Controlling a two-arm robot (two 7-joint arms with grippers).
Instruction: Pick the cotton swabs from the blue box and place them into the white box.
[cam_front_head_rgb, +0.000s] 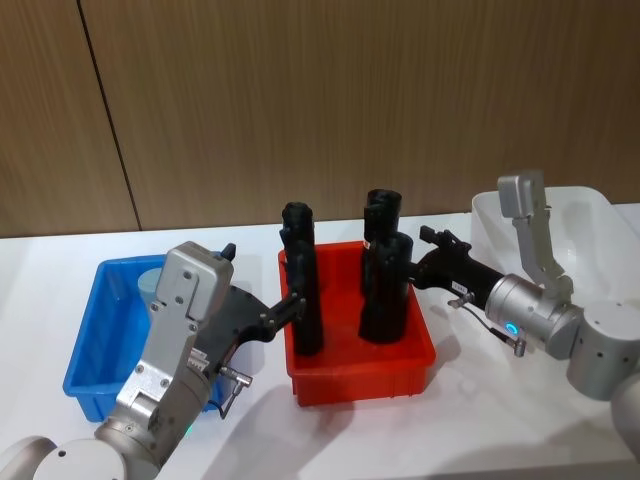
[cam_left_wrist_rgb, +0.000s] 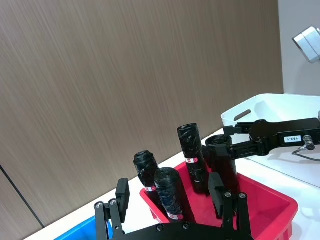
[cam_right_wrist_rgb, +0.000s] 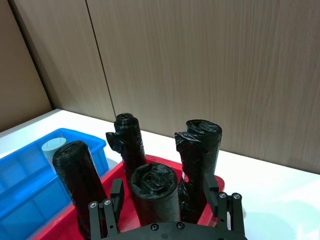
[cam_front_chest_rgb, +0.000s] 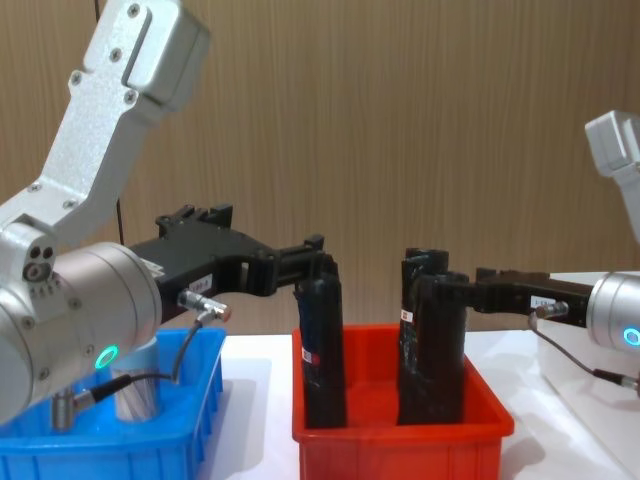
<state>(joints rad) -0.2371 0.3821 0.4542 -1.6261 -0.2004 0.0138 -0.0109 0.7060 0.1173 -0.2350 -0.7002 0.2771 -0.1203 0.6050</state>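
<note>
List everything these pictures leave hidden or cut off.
- Cotton swabs jar: in the head view the left arm covers all but its lid, so the number of jars in the blue box stays hidden.
- White box: in the head view the right arm and the frame edge cut off its inside.
- Red bin: in the chest view its front wall hides the bases of the black rolls.

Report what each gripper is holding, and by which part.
Nothing is held. The left gripper and the right gripper are both open, each at the top of a black roll in the red bin, fingers not closed on it.
</note>
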